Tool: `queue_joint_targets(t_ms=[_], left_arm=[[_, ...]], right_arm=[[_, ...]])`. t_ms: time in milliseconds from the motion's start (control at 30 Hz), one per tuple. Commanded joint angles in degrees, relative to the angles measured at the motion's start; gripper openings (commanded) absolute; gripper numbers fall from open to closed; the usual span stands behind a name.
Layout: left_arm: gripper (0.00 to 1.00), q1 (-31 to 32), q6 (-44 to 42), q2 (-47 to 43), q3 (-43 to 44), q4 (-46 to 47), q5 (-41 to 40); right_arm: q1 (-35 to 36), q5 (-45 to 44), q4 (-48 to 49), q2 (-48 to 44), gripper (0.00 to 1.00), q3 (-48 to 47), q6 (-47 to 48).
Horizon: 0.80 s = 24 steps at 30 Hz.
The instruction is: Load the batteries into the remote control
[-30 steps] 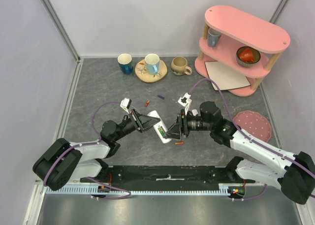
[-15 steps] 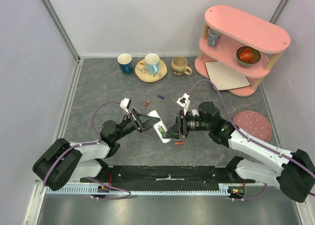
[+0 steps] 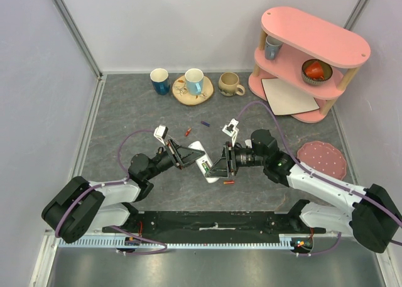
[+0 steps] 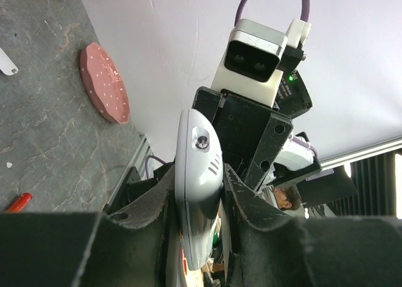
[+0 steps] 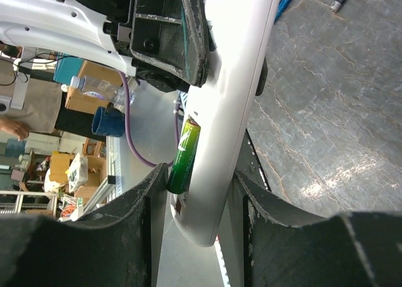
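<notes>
Grey table [image 3: 125, 111], remote control [image 3: 198, 150], mugs [image 3: 159, 81], pink shelf [image 3: 314, 39]

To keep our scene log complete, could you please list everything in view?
remote control: one, white, held between both hands
green battery: one, green, seated in the remote
loose batteries: three clear, two red-orange, one purple, on the table
mugs: three, dark blue, light blue, beige, far table edge
wooden plate: one, tan, under the light blue mug
shelf: one, pink, far right
cup: one, blue-grey, shelf's middle tier
bowl: one, dark with red contents, middle tier
card: one, white, shelf's bottom tier
disc: one, pink dotted, behind the right arm
left hand: shut on the remote
right hand: fingers flanking the remote's battery end
</notes>
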<state>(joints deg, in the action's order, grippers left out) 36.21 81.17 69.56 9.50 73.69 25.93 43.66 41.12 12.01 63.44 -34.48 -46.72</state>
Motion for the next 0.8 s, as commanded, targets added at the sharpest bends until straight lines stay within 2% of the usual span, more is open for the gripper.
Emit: queue_joint_targets(t_ms=[0, 367, 600, 767], left_arm=[[0.02, 1.2, 1.5, -1.5, 2.0, 18.0, 1.7], [0.02, 1.9, 1.0, -1.1, 2.3, 18.2, 1.7], [0.02, 1.9, 0.3, -0.9, 1.9, 18.2, 1.7], [0.02, 1.9, 0.0, -0.7, 1.7, 18.2, 1.6]], right_arm=[[-0.2, -0.3, 5.5, 1.5, 0.47, 0.6, -2.2], [-0.2, 0.4, 8.6, 3.6, 0.42, 0.9, -4.5], [-0.2, 1.5, 6.2, 2.3, 0.65, -0.7, -4.0], [-0.2, -0.1, 1.5, 0.3, 0.69, -3.1, -2.4]])
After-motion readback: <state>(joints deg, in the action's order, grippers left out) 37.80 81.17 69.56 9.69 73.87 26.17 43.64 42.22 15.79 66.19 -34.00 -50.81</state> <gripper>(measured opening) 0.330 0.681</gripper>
